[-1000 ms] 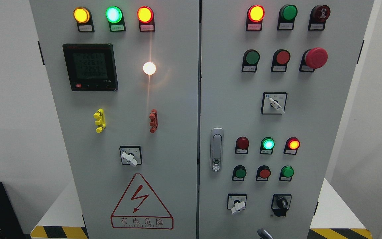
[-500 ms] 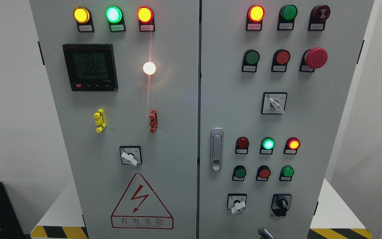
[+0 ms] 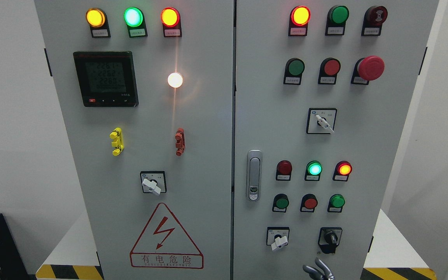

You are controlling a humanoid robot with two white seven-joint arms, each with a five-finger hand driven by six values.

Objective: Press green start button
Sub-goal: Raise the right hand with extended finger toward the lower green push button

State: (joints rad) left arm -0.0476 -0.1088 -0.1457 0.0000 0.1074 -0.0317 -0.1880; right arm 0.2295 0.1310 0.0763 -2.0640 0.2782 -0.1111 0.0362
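A grey control cabinet (image 3: 208, 116) with two doors fills the head view. The right door carries three unlit green push buttons: one in the upper row (image 3: 296, 67) and two in the lower row (image 3: 282, 202) (image 3: 337, 201), either side of a red button (image 3: 310, 202). Their labels are too small to read. The tip of my right hand (image 3: 318, 270) pokes up from the bottom edge, below the lower row and between two rotary switches (image 3: 279, 241) (image 3: 329, 238). It touches nothing. Too little of it shows to tell its grip. My left hand is out of view.
A red mushroom stop button (image 3: 370, 67) sticks out at the upper right. Selector switches (image 3: 323, 122) (image 3: 152, 184) and a door handle (image 3: 253, 175) stick out too. Lit lamps line the top (image 3: 133, 16) and a mid row (image 3: 314, 168). A meter (image 3: 105, 79) sits upper left.
My right hand has risen further into view at the bottom edge, from a small sliver to a taller shape. The panel is unchanged apart from the meter digits.
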